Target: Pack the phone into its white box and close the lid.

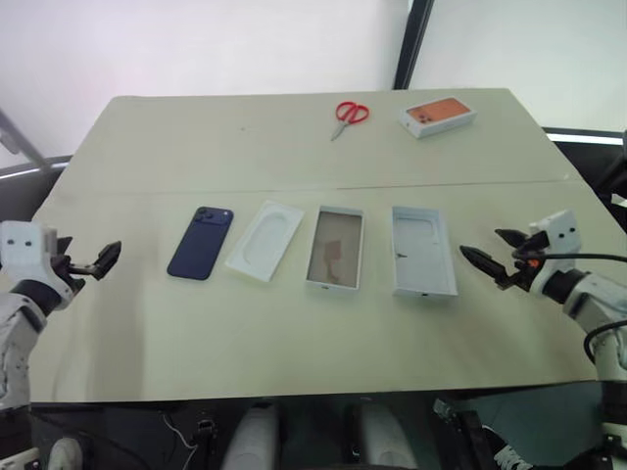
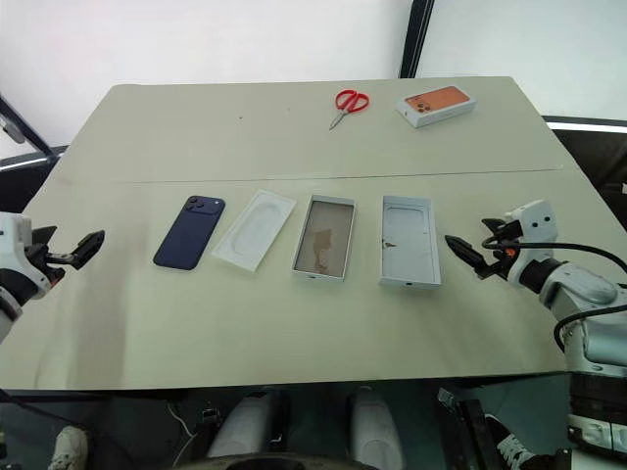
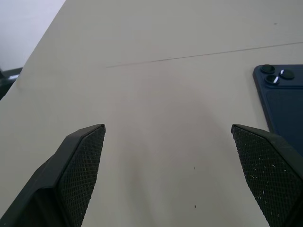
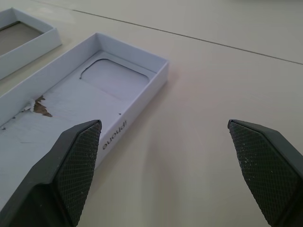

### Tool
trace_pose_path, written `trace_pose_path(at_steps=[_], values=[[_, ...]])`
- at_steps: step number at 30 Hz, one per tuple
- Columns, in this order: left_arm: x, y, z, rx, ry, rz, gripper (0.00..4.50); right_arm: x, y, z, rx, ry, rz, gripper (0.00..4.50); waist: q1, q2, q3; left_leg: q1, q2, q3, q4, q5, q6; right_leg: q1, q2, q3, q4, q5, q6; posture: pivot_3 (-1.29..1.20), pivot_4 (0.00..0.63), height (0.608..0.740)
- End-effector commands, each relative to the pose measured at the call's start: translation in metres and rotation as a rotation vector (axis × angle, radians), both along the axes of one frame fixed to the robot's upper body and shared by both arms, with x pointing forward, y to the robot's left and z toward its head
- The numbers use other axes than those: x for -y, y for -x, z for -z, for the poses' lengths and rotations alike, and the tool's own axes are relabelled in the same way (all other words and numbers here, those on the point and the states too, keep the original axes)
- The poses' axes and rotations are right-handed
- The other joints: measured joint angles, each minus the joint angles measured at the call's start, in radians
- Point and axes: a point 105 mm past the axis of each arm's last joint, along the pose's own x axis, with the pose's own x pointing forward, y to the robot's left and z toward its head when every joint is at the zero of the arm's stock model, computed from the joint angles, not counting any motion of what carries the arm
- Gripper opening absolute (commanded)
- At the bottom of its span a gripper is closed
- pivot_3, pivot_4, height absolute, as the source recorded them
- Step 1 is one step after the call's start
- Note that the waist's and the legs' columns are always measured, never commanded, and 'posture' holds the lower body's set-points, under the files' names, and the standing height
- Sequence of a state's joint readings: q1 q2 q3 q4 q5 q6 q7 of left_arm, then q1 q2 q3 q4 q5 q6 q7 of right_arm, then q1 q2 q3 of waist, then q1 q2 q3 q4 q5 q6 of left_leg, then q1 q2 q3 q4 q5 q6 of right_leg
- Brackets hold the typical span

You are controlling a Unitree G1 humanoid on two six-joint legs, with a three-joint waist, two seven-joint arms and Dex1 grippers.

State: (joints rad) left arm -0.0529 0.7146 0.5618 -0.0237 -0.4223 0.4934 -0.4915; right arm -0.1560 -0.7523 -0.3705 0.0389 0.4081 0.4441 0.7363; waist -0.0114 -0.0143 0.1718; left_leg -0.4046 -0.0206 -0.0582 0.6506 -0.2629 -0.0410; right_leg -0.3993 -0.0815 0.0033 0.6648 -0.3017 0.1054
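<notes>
Table (image 1: 294, 333): I see a pale beige top with four items in a row across the middle and two more at the far edge.
Phone (image 1: 201, 242): lying back-up at the left end of the row, camera cluster at its far corner; nothing touches it.
Moulded insert (image 1: 265, 240): white, rounded recess facing up, just beside the phone on its right, slightly angled.
White box (image 1: 335, 248): open tray, brownish floor showing, near the middle of the row, apart from the insert.
Lid (image 1: 423, 250): lying inside-up at the right end of the row, plain white interior with a small torn brown patch.
Left gripper (image 1: 98, 261): I have it released, fingers spread wide, hovering over bare table left of the phone, holding nothing.
Right gripper (image 1: 495, 257): also released and wide, hovering near the lid's right side, not touching it.
Scissors (image 1: 348, 117): red-handled, far edge.
Small box (image 1: 438, 116): orange phone picture, just right of the scissors.
</notes>
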Motion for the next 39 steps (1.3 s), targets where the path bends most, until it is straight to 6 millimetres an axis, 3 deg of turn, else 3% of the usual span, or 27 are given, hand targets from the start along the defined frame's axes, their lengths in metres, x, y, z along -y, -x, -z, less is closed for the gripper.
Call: trace_pose_path(at_steps=[1, 9, 16, 20, 22, 24, 26, 31, 34, 39], values=[[0.004, -0.003, -0.013, 0.034, -0.038, 0.018, 4.48, 0.002, 0.0, -0.019, 0.071, 0.028, 0.004, 4.47, -0.001, 0.0, 0.0, 0.0, 0.0, 0.0, 0.0, 0.0, 0.0, 0.0, 0.0, 0.0, 0.0, 0.0, 0.0, 0.0, 0.15, 0.74], [0.014, -0.008, -0.011, 0.042, -0.026, 0.047, 4.48, -0.009, -0.003, -0.021, 0.085, 0.018, -0.019, 4.47, -0.001, 0.0, 0.0, 0.0, 0.0, 0.0, 0.0, 0.0, 0.0, 0.0, 0.0, 0.0, 0.0, 0.0, 0.0, 0.0, 0.15, 0.74], [0.036, -0.016, -0.012, 0.041, -0.013, 0.126, 4.48, -0.02, -0.006, -0.026, 0.109, 0.015, -0.043, 4.47, 0.001, 0.0, 0.0, 0.0, 0.0, 0.0, 0.0, 0.0, 0.0, 0.0, 0.0, 0.0, 0.0, 0.0, 0.0, 0.0, 0.15, 0.74], [0.056, -0.022, -0.012, 0.047, 0.011, 0.178, 4.48, -0.022, -0.006, -0.028, 0.116, 0.012, -0.044, 4.47, 0.001, 0.0, 0.0, 0.0, 0.0, 0.0, 0.0, 0.0, 0.0, 0.0, 0.0, 0.0, 0.0, 0.0, 0.0, 0.0, 0.15, 0.74], [0.078, -0.031, -0.013, 0.052, 0.04, 0.237, 4.48, -0.03, -0.008, -0.03, 0.13, 0.009, -0.056, 4.47, 0.001, 0.0, 0.0, 0.0, 0.0, 0.0, 0.0, 0.0, 0.0, 0.0, 0.0, 0.0, 0.0, 0.0, 0.0, 0.0, 0.15, 0.74], [0.116, -0.042, -0.011, 0.027, 0.074, 0.337, 4.48, -0.041, -0.012, -0.035, 0.153, 0.008, -0.08, 4.47, 0.002, 0.0, 0.0, 0.0, 0.0, 0.0, 0.001, 0.0, 0.0, 0.001, 0.0, 0.0, 0.0, 0.0, 0.0, 0.0, 0.15, 0.74], [0.142, -0.048, -0.012, -0.004, 0.091, 0.386, 4.48, -0.056, -0.013, -0.043, 0.175, 0.0, -0.124, 4.47, 0.002, 0.0, 0.0, 0.0, -0.001, 0.0, 0.002, 0.0, 0.0, 0.001, 0.0, 0.0, 0.0, 0.0, 0.0, 0.0, 0.15, 0.74], [0.177, -0.06, -0.011, -0.119, 0.154, 0.384, 4.48, -0.105, -0.007, -0.051, 0.203, 0.015, -0.293, 4.47, -0.006, 0.0, 0.0, 0.0, 0.0, -0.001, 0.001, 0.0, 0.0, 0.0, 0.001, 0.0, 0.001, 0.0, 0.0, 0.0, 0.15, 0.74], [0.182, -0.063, -0.001, -0.263, 0.168, 0.369, 4.48, -0.134, 0.003, -0.052, 0.207, 0.035, -0.394, 4.47, -0.005, 0.0, 0.0, 0.0, 0.0, -0.001, 0.001, 0.0, 0.0, 0.0, 0.003, 0.0, 0.002, 0.0, 0.0, 0.0, 0.15, 0.74], [0.185, -0.065, 0.003, -0.371, 0.218, 0.369, 4.48, -0.157, 0.016, -0.046, 0.188, 0.039, -0.481, 4.47, -0.001, 0.0, 0.0, 0.0, -0.001, -0.001, 0.001, 0.0, 0.0, 0.0, 0.002, 0.0, 0.001, 0.0, 0.001, 0.0, 0.15, 0.74]])
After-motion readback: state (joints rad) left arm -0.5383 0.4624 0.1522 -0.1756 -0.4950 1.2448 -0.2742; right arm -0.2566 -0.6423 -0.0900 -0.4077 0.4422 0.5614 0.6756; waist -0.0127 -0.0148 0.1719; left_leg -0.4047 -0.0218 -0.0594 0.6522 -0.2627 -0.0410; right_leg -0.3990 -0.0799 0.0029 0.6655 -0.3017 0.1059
